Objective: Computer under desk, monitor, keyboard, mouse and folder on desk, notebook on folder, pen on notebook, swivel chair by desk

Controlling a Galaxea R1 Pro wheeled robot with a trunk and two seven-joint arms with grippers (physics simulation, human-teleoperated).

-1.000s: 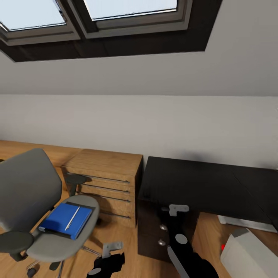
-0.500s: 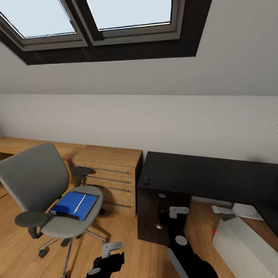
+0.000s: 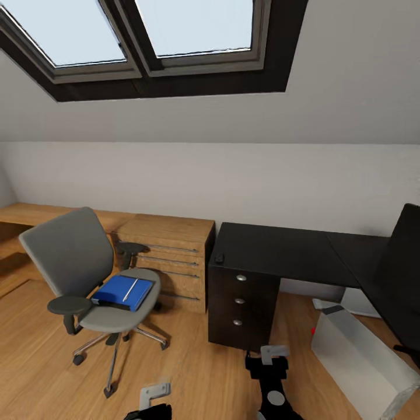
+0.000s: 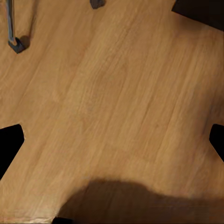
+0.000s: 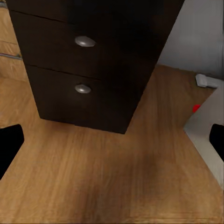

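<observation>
The grey swivel chair (image 3: 76,268) stands on the wood floor at the left. The blue folder (image 3: 119,293) lies on its seat with the pen (image 3: 130,289) on top. To the right is the desk (image 3: 280,252) with its black drawer unit (image 3: 240,303); the tiny mouse (image 3: 219,256) sits at the top's near left corner. The grey computer (image 3: 359,359) lies tilted on the floor at the right. A black upright panel (image 3: 405,251) at the right edge may be the monitor. Keyboard and notebook are not recognisable. Both grippers hang over bare floor: left gripper (image 4: 112,144) and right gripper (image 5: 112,140) are open and empty.
A light-wood drawer chest (image 3: 169,256) stands between chair and desk against the low wall. Skylights (image 3: 146,29) sit in the sloped ceiling. Pale objects (image 3: 344,302) lie on the floor under the desk. The chair's star base (image 3: 114,344) spreads toward my left gripper (image 3: 153,396).
The whole view has shifted: the camera pulled back, so chair, chest and desk look smaller and farther. Both arms show lower in the picture. No object has moved.
</observation>
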